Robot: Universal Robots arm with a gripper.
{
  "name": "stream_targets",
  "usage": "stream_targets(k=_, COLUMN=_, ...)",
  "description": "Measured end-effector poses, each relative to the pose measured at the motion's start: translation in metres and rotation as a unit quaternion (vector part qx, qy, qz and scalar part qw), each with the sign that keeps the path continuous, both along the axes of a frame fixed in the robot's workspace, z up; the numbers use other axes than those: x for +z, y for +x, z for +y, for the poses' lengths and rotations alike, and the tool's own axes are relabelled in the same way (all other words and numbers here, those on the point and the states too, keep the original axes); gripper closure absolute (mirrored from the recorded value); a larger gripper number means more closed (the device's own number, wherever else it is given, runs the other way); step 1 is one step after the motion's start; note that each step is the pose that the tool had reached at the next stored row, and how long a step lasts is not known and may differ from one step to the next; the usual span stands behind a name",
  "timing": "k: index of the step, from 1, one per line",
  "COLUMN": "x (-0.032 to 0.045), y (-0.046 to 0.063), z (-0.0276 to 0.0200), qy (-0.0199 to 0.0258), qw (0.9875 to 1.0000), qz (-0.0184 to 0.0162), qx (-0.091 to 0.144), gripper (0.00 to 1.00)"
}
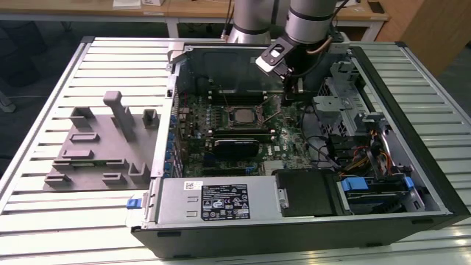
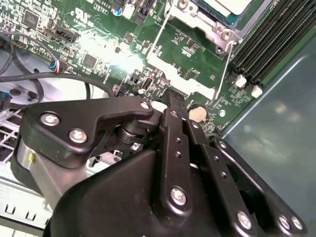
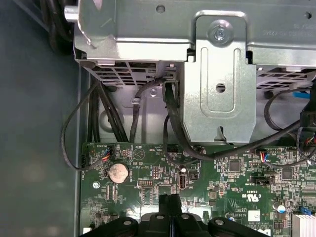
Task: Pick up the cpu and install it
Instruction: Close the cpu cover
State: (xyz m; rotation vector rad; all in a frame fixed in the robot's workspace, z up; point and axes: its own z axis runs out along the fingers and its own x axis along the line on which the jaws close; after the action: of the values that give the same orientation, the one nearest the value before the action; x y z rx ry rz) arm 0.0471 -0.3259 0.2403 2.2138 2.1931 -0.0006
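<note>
1. My gripper (image 1: 287, 96) is in the upper middle of the exterior view, reaching down into the open computer case (image 1: 294, 243).
2. In both wrist views the fingers (image 3: 168, 205) are pressed together with nothing between them, so the pincer is narrow and empty.
3. The cpu (image 1: 241, 115) lies flat in the socket frame (image 1: 259, 117) on the motherboard (image 1: 198, 143), centre of the exterior view.
4. The gripper is near the cpu, on the exterior view's right of it, not touching.
5. In the second wrist view a corner of the cpu (image 2: 229, 5) shows beyond the fingertips.
6. A coin battery (image 3: 118, 172) sits on the board close to the fingertips.
7. The grey fixture block (image 1: 99, 146) is on the slatted table (image 1: 66, 232), on the exterior view's left of the case.
</note>
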Motion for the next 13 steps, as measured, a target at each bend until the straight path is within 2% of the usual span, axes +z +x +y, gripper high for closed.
stream_targets(k=13, x=0.0000, y=-0.021, z=0.0000, qy=0.0000, qw=1.0000, qz=0.0000, qx=0.000, gripper=0.89)
